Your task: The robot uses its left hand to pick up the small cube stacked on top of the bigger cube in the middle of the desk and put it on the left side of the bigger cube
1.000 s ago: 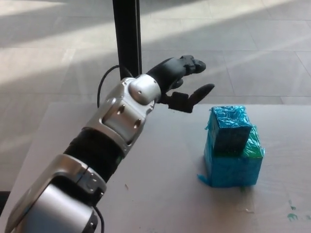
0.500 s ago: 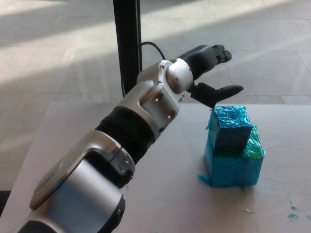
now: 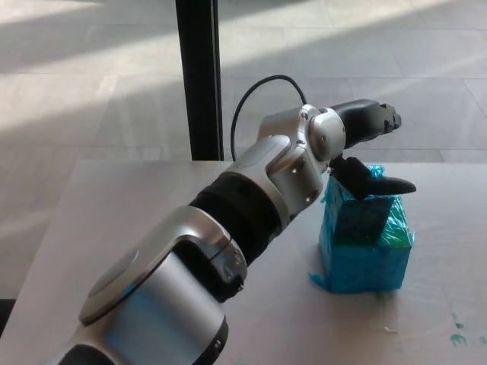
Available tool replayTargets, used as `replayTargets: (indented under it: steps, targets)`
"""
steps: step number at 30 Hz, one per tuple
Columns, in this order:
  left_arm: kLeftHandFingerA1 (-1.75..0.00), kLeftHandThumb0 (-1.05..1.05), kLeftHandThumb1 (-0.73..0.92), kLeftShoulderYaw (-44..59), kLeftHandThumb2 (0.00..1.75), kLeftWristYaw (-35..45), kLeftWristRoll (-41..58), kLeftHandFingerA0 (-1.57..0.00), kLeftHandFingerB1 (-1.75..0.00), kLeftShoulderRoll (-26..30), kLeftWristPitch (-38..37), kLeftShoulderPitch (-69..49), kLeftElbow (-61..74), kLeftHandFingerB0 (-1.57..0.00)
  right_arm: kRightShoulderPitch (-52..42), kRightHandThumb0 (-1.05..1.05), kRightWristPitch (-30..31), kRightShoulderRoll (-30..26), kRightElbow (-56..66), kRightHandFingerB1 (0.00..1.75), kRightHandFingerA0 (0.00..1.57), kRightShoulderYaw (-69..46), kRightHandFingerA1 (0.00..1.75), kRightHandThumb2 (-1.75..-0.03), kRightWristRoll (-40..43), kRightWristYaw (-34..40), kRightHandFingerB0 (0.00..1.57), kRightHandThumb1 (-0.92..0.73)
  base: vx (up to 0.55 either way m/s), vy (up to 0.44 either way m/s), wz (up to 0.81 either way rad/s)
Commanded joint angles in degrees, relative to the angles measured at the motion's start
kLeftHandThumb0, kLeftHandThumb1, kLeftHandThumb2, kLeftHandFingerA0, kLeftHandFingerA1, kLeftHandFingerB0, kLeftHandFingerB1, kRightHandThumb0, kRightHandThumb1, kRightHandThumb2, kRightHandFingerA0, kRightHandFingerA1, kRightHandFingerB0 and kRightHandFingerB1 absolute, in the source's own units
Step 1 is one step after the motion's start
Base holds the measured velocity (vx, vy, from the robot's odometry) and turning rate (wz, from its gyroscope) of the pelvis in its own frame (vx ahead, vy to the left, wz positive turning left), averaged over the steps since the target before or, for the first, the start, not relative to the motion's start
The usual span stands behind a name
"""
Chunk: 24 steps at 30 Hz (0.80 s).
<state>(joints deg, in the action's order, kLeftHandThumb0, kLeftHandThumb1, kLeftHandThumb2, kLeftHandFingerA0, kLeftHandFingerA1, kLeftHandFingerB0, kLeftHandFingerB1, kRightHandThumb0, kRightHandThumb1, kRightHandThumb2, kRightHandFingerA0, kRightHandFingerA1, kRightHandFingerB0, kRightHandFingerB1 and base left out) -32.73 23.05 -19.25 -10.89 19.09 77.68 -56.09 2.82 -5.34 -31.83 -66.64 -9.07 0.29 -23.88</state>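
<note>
A: Where does the small cube (image 3: 364, 204) lie from the left hand (image 3: 367, 152)?

B: Right under it. The small cube sits on top of the bigger cube (image 3: 364, 255), toward that block's front left corner, and the stack stands on the bench (image 3: 114, 220) right of the middle of the head view. The hand comes in from the left over the stack, its upper fingers (image 3: 374, 118) above and behind the small cube, the lower digit (image 3: 379, 185) lying across its top front edge.

A: Is it gripping yet?

B: I judge not. The fingers are spread, with a clear gap between the upper 2 and the lower 1, and nothing is clamped. Whether the lower digit touches the wrapping or hangs just above it, I cannot tell.

A: Which way does the hand point?

B: Along the forearm's line, left to right across the picture, so the digits would close roughly front to back on the cube. The drop spot, the bare bench left of the bigger cube, lies under the forearm.

A: What is hidden?

B: The hand and wrist cover most of the small cube's top and its left edge. Both cubes wear the same crinkled teal wrap, so the seam between them is hard to trace. The right hand is not in view
</note>
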Motion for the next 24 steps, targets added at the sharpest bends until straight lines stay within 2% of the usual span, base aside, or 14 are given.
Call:
replayTargets:
  steps: [1, 2, 3, 5, 6, 11, 12, 13, 15, 16, 20, 21, 22, 24]
  targets:
    - [-0.24, -0.87, 0.42, 3.8, 0.98, 2.9, 1.4, 0.00, 0.00, -1.1, 2.5, -0.4, -2.0, 0.00, 1.5, -0.48, 2.3, -1.3, -0.8, 0.53, 0.50, -0.2, 0.66, -0.89, 0.0, 0.5, 0.39, -0.55, 0.00, 0.000, 0.00]
    - [-0.24, -0.87, 0.42, 4.3, 0.98, 3.3, 1.4, 0.00, 0.00, -1.2, 2.6, -0.4, -2.1, 0.00, 1.4, -0.48, 2.5, -1.3, -0.6, 0.53, 0.50, -0.1, 0.66, -0.89, 0.0, 0.5, 0.39, -0.55, 0.00, 0.000, 0.00]
    - [-0.20, -1.02, 0.48, 4.2, 1.00, 3.7, 1.0, 0.00, -0.01, -1.4, 2.6, -0.9, -2.5, -0.01, 0.2, -0.46, 0.6, -1.5, 0.1, 0.39, 0.56, -0.7, 0.54, -0.61, 0.6, -0.4, 0.48, -0.68, 0.00, 0.000, 0.00]
    - [-0.20, -1.02, 0.48, 4.4, 1.00, 3.8, 0.6, 0.00, -0.01, -1.5, 2.2, -1.2, -2.6, -0.01, -0.1, -0.46, 0.5, -1.3, 0.4, 0.39, 0.56, -0.9, 0.54, -0.61, 0.7, 0.1, 0.48, -0.68, 0.00, 0.000, 0.00]
    - [-0.24, -1.05, 0.70, 4.9, 0.68, 4.5, 1.1, 0.00, -0.06, -1.6, 2.4, -2.0, -2.0, 0.00, -0.9, -0.47, -1.6, -1.5, 0.7, 0.38, 0.56, -0.8, 0.53, -0.61, 0.4, -0.5, 0.47, -0.68, 0.00, 0.000, 0.00]
    - [-0.19, -1.05, 0.69, 4.1, 0.69, 5.6, -0.4, 0.00, -0.08, -1.3, 2.8, -3.0, -1.1, 0.00, -0.8, -0.47, -2.6, -2.0, 1.1, 0.38, 0.55, 0.0, 0.52, -0.61, -0.4, -0.7, 0.45, -0.69, 0.00, 0.000, 0.00]
    - [-0.24, -1.05, 0.67, 3.5, 0.75, 5.8, -1.0, 0.00, -0.10, -1.2, 3.0, -3.3, -1.5, 0.00, -0.3, -0.45, -2.1, -2.0, 1.0, 0.38, 0.54, 0.2, 0.52, -0.61, -0.6, -0.4, 0.45, -0.69, 0.00, 0.000, 0.00]
    - [-0.25, -0.93, 0.47, 3.5, 1.02, 5.9, -1.1, 0.00, 0.00, -1.2, 3.9, -3.6, -1.6, 0.00, 0.3, -0.42, -2.1, -1.7, 0.2, 0.38, 0.53, 0.1, 0.53, -0.61, -0.4, -0.4, 0.45, -0.69, 0.00, 0.000, 0.00]
    - [-0.30, -0.94, 0.48, 2.9, 1.03, 6.3, -1.6, 0.00, 0.00, -1.1, 4.3, -3.7, -1.6, 0.00, 0.9, -0.41, -1.4, -1.6, -0.2, 0.38, 0.55, 0.0, 0.53, -0.61, -0.3, 0.1, 0.46, -0.69, 0.00, 0.000, 0.00]
    - [-0.54, -1.05, 0.48, 2.0, 0.88, 6.2, -2.3, -0.06, -0.14, -1.1, 4.7, -4.3, -2.0, -0.01, 1.3, -0.44, -0.8, -1.6, -0.5, 0.38, 0.54, 0.0, 0.55, -0.60, -0.3, 0.1, 0.47, -0.68, 0.00, 0.000, 0.00]
    - [-0.58, -1.02, 0.50, 0.6, 0.97, 9.6, -2.6, -0.07, -0.03, -1.3, 5.2, -3.4, -3.9, -0.11, 1.0, -0.45, -2.2, -1.8, 0.0, 0.37, 0.53, 0.0, 0.53, -0.60, -0.3, -0.3, 0.42, -0.69, 0.00, 0.000, 0.00]
    - [-0.59, -0.99, 0.49, 0.6, 0.95, 9.8, -2.5, -0.09, -0.05, -1.5, 5.3, -3.2, -4.3, -0.08, 1.2, -0.44, -2.0, -1.8, 0.0, 0.37, 0.52, 0.2, 0.53, -0.61, -0.5, -0.3, 0.42, -0.70, 0.00, 0.000, 0.00]
    - [-0.54, -1.02, 0.56, 0.7, 0.64, 9.7, -2.5, -0.03, -0.33, -1.9, 5.8, -3.0, -4.6, 0.00, 1.5, -0.45, -1.7, -1.8, -0.3, 0.37, 0.53, 0.3, 0.54, -0.60, -0.5, -0.3, 0.42, -0.69, 0.00, 0.000, 0.00]
    - [-0.54, -1.02, 0.56, 0.8, 0.64, 9.6, -2.6, -0.03, -0.33, -2.2, 6.0, -2.9, -4.9, 0.00, 1.6, -0.45, -1.8, -1.7, -0.5, 0.37, 0.53, 0.2, 0.54, -0.60, -0.3, -0.3, 0.42, -0.69, 0.00, 0.000, 0.00]
